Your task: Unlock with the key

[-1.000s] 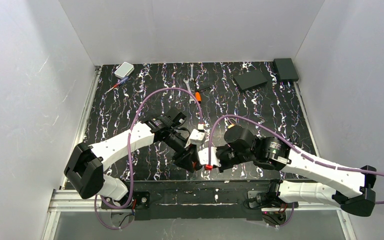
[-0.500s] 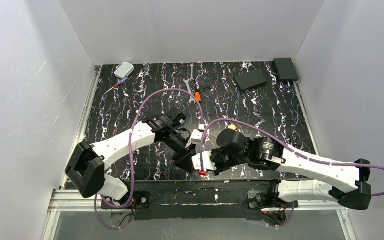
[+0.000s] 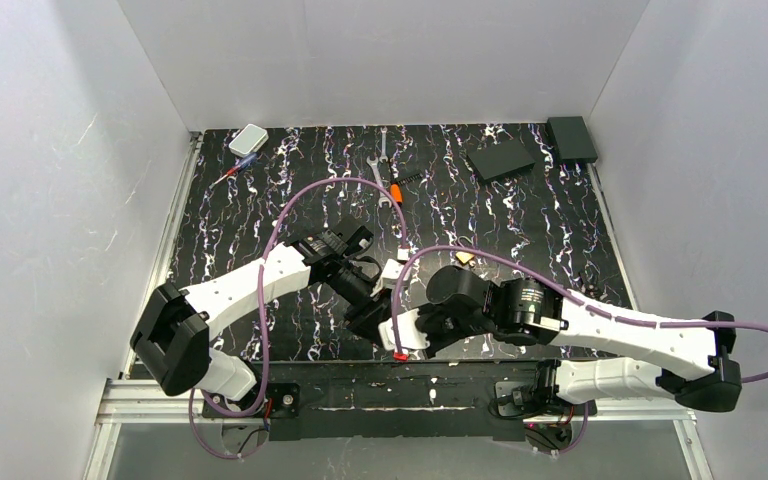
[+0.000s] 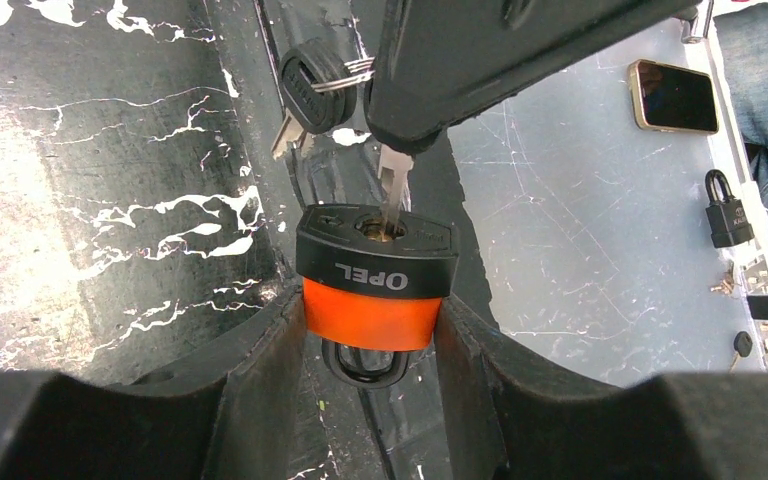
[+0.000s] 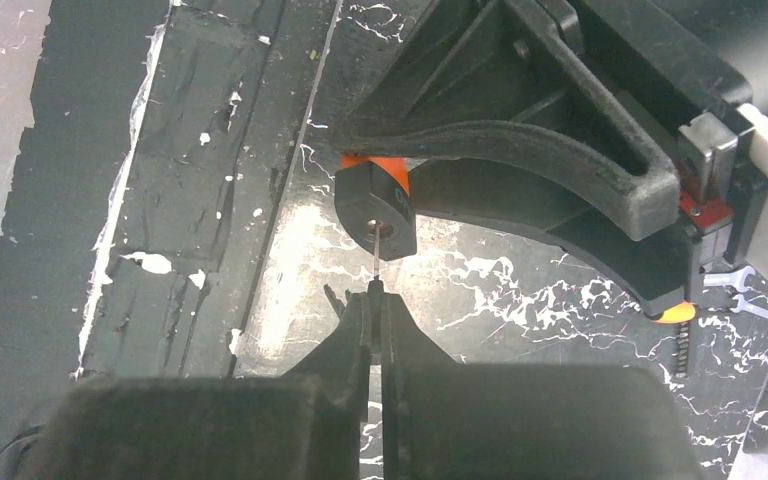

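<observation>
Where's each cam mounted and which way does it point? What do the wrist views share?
Top external: above and behind the bases, looking down on the table; left arm and right arm show whole.
Left wrist: looks along the left fingers at the padlock they clamp.
Right wrist: looks along the right fingers, shut on the key.
Shared: both wrist views show the key blade at the padlock's keyhole.
</observation>
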`<act>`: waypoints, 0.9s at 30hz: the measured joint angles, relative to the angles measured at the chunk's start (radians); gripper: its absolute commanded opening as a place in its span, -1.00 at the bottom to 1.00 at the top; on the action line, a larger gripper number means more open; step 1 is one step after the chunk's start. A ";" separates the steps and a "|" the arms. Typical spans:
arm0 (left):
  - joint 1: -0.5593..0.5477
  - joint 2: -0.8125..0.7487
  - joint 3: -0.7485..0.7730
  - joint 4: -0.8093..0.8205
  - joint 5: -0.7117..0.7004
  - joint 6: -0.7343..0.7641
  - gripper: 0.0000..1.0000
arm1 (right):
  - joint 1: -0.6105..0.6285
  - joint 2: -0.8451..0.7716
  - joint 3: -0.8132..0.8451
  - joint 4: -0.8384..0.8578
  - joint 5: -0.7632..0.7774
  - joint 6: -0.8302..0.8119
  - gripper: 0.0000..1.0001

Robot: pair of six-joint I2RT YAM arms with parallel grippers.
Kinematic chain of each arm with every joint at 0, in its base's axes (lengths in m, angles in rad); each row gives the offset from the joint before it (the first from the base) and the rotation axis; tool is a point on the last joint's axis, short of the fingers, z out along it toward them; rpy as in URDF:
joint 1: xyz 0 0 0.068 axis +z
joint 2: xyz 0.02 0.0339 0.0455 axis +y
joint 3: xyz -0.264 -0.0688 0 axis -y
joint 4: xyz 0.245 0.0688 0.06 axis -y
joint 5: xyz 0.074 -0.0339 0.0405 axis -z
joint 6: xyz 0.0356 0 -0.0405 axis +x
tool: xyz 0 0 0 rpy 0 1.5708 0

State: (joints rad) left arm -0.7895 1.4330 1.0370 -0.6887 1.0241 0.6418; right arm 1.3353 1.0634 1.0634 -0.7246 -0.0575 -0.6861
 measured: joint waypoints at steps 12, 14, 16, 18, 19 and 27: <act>0.000 0.000 0.000 0.000 0.010 -0.007 -1.00 | 0.094 -0.057 -0.062 0.059 0.117 -0.092 -0.97; 0.001 0.000 0.000 0.001 0.008 -0.007 -1.00 | 0.097 -0.073 -0.085 0.081 0.126 -0.111 -0.97; 0.002 0.000 0.000 0.003 0.006 -0.007 -1.00 | 0.100 -0.091 -0.106 0.102 0.130 -0.124 -0.97; 0.002 0.000 0.000 0.006 0.007 -0.007 -1.00 | 0.100 -0.106 -0.122 0.117 0.131 -0.129 -0.97; 0.002 0.000 0.000 0.006 0.007 -0.007 -1.00 | 0.100 -0.110 -0.126 0.122 0.130 -0.129 -0.97; 0.002 -0.001 0.000 0.006 0.007 -0.006 -1.00 | 0.100 -0.112 -0.128 0.125 0.121 -0.133 -0.97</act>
State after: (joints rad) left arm -0.7879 1.4324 1.0370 -0.6824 1.0313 0.6356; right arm 1.4357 0.9512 0.9358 -0.5999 0.0634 -0.8193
